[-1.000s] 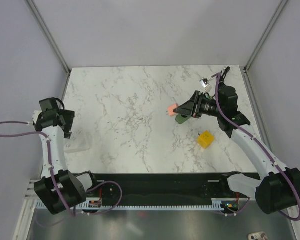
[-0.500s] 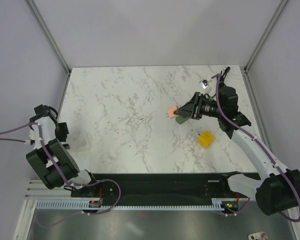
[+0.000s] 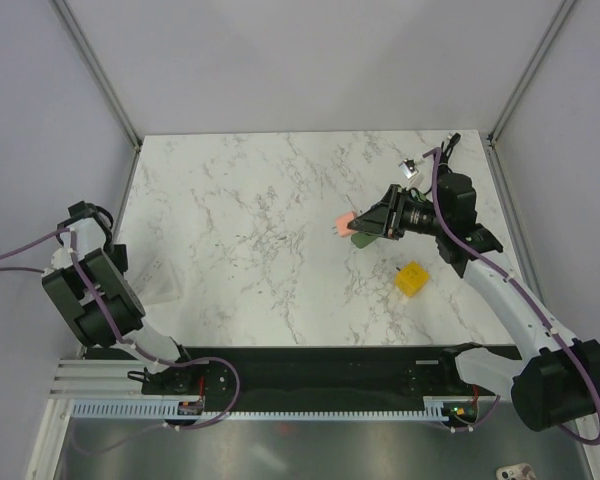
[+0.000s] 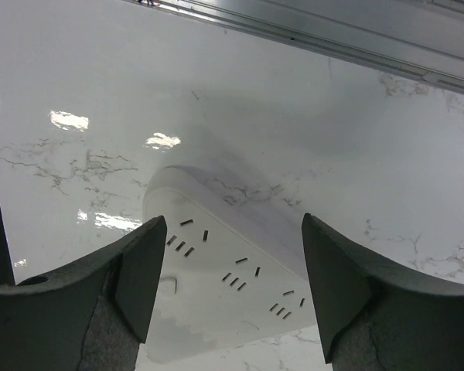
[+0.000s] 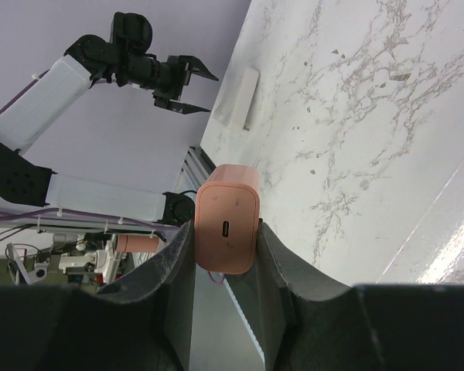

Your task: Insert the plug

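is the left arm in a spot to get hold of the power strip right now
Probably yes: the open left fingers point down at the white power strip, which sits framed between them, and nothing lies on it or in the way.

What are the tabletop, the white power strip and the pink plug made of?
The tabletop looks like polished marble or a marble-print laminate: grey veins, glossy light reflections. The power strip is probably smooth white moulded plastic, with rounded corners and a soft sheen. The plug is likely matte pink plastic, evenly coloured with rounded edges.
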Available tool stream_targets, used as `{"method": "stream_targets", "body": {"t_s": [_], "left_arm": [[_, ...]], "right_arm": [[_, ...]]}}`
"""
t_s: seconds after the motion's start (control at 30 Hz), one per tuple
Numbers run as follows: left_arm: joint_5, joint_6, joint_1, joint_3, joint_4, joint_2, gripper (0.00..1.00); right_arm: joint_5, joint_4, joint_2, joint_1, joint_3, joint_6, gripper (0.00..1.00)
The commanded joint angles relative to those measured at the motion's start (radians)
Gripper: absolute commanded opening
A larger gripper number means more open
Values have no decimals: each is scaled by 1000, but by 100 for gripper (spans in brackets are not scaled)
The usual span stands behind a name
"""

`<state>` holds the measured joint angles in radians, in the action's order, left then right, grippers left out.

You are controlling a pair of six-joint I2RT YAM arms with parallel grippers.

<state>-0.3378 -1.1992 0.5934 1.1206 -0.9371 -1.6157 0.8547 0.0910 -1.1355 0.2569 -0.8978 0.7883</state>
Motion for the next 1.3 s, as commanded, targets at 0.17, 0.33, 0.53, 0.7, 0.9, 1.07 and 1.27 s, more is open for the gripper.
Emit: {"method": "stream_targets", "body": {"t_s": [0.17,0.33,0.53,0.7,0.9,1.07,1.27], "left_arm": [[81,39,-18,-33,-6,-39,77],[120,82,-52,-56,-20,-35,75],[137,50,-145,-136,-17,17,75],[193,-55,-257,-194,-20,37,75],[290,-246,-490,-223,-25,68,74],[322,-364,-667,-150,-34,65,73],[214,-252,-712,50,-106,65,78]], "right_arm": [[-19,-14,45,-4,-21,-21,0],[-26,-8,49,-2,-23,-27,0],[-32,-10,59,-2,-18,-27,0],[-31,-8,65,-2,-15,-27,0],[-54,9,83,-2,2,-47,0],[-81,39,77,-2,11,-76,0],[-169,128,74,4,14,-152,0]]}}
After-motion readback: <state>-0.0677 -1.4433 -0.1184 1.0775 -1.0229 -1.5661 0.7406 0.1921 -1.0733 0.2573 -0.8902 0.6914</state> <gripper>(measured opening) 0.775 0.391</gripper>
